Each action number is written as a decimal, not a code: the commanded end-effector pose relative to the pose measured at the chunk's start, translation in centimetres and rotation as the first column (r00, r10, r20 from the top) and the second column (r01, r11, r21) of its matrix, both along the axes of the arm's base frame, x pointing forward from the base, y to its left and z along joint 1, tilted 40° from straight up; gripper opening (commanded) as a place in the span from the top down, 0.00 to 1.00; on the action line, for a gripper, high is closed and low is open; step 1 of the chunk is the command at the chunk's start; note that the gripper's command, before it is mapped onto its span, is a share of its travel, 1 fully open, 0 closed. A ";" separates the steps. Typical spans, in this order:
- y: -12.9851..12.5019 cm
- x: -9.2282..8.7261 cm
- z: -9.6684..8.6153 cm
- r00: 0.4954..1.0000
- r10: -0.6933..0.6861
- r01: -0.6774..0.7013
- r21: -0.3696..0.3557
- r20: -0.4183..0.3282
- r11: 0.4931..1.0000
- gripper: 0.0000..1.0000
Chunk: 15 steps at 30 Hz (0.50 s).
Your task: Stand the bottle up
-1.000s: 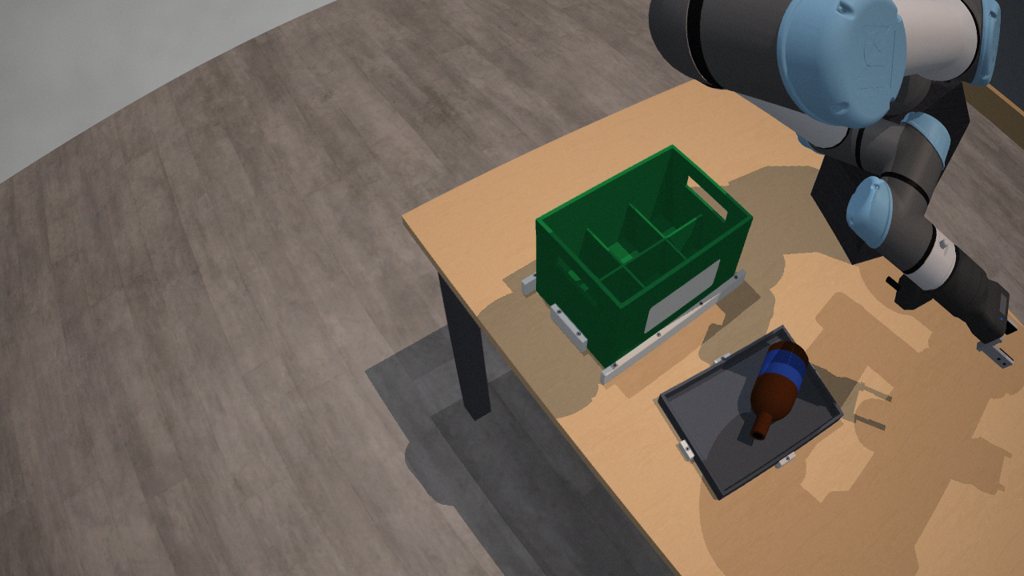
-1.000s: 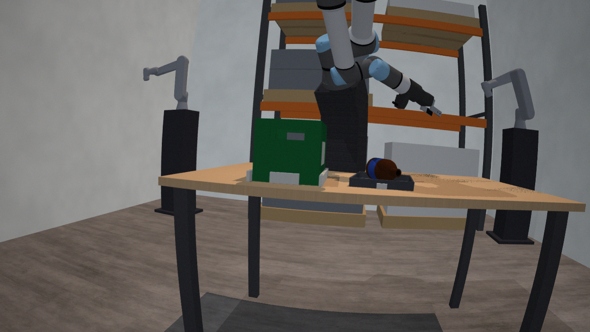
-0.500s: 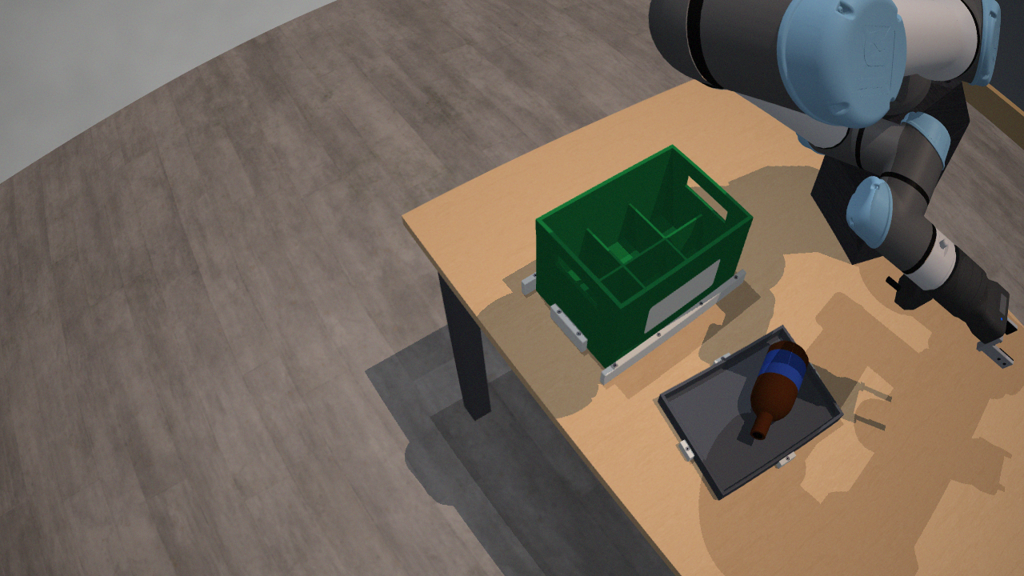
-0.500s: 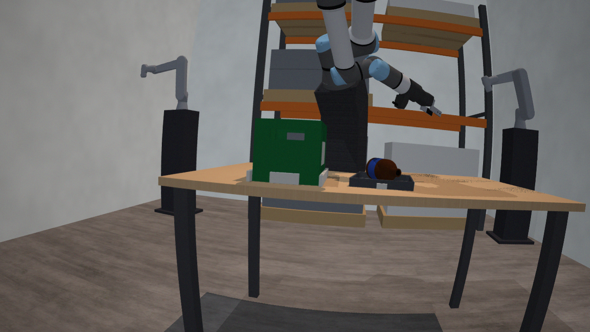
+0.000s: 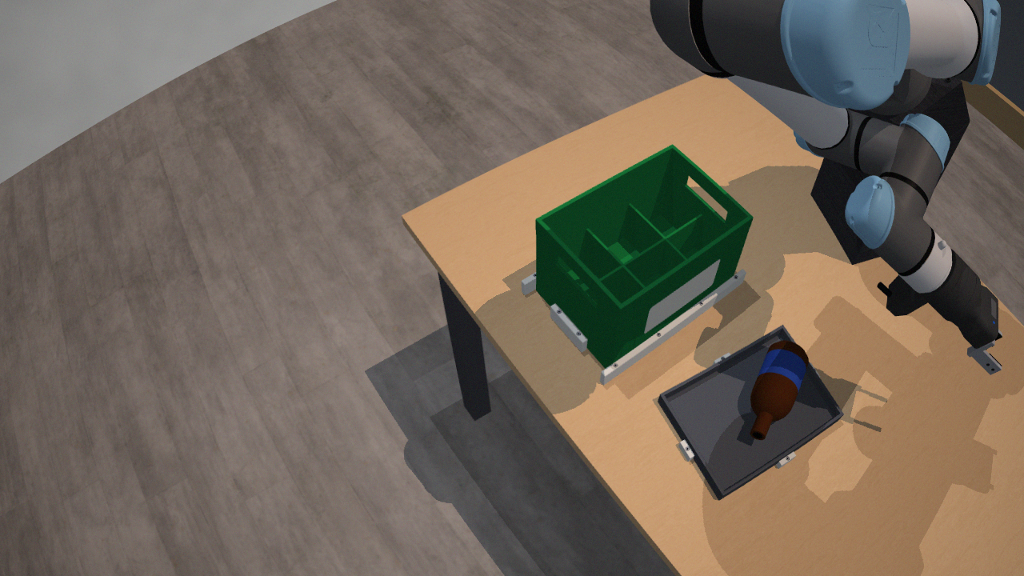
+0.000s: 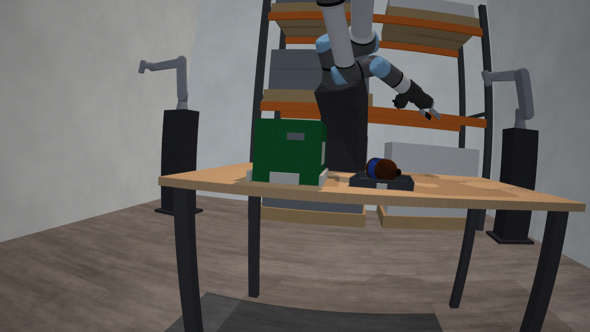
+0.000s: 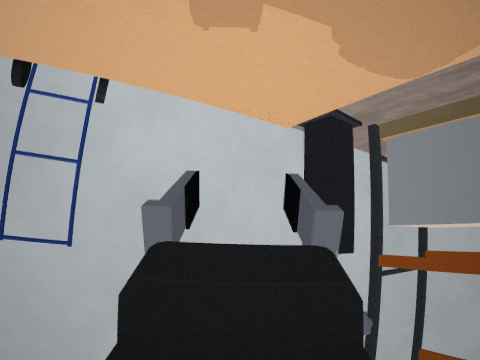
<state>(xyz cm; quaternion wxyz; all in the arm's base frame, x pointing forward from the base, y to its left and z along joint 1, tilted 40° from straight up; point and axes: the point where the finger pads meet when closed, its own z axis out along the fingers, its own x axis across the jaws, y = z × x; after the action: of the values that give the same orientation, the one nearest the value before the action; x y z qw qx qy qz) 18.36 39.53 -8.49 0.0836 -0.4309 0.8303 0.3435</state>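
Your gripper (image 5: 990, 360) hangs wide open and empty, high above the table, right of the tray (image 5: 698, 411). The bottle (image 5: 778, 387) lies on its side in that tray, down to your left, neck pointing toward the near rim.

Bottle (image 5: 777, 386): brown, with a blue label band round the body near its base; lying on its side in the tray, base against the tray's rim, neck pointing toward the table's front edge.

Tray (image 5: 693, 410): dark grey, shallow, rectangular, raised rim; flat on the table, just beside the crate, toward the front edge.

Crate (image 5: 573, 250): green, open-topped, divided into compartments, handle slots in the walls; upright near the table's left edge.
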 end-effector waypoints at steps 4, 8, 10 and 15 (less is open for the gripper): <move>-1.2 2.9 -0.3 0.979 0.112 -0.099 -0.083 0.170 0.992 0.00; -1.9 4.3 -0.3 0.956 0.167 -0.139 -0.130 0.243 0.982 0.00; -2.2 4.9 -0.2 0.943 0.192 -0.155 -0.153 0.272 0.976 0.00; -2.6 5.8 -0.1 0.922 0.229 -0.177 -0.187 0.313 0.966 0.00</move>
<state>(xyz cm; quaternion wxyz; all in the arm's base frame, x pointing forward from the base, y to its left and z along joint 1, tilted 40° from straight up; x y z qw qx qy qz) 22.70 37.60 -8.58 0.1404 -0.5352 0.7968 0.2428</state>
